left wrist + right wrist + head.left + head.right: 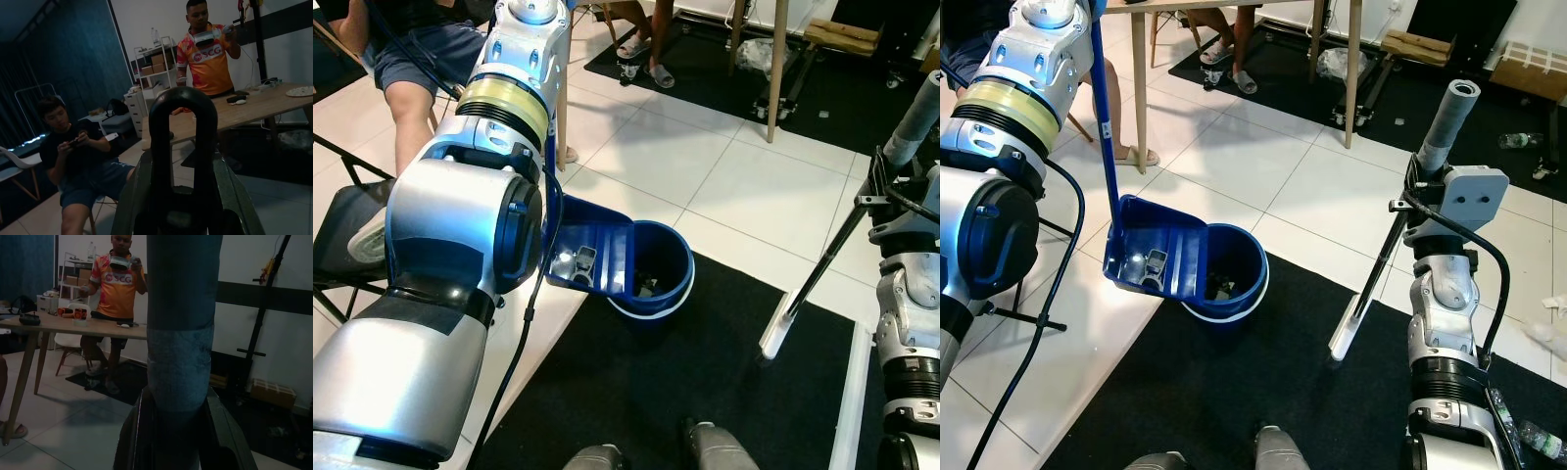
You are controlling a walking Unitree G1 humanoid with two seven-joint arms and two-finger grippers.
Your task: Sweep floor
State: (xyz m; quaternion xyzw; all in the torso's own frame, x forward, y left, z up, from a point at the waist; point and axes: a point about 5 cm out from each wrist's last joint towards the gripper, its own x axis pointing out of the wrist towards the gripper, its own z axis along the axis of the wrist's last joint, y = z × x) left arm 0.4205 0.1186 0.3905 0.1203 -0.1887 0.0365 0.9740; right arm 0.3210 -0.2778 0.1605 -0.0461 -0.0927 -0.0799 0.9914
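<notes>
The blue dustpan [1157, 253] was tilted over the blue bucket [1234, 279], seemingly for emptying, its handle clamped in the left gripper [182, 161]. At right, the broom [1386, 264] was held clear, gripped by the right gripper [182, 431].

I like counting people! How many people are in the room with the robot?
2. One person sits on a chair beside the wooden table; another person stands behind it. Others may be hidden.
</notes>
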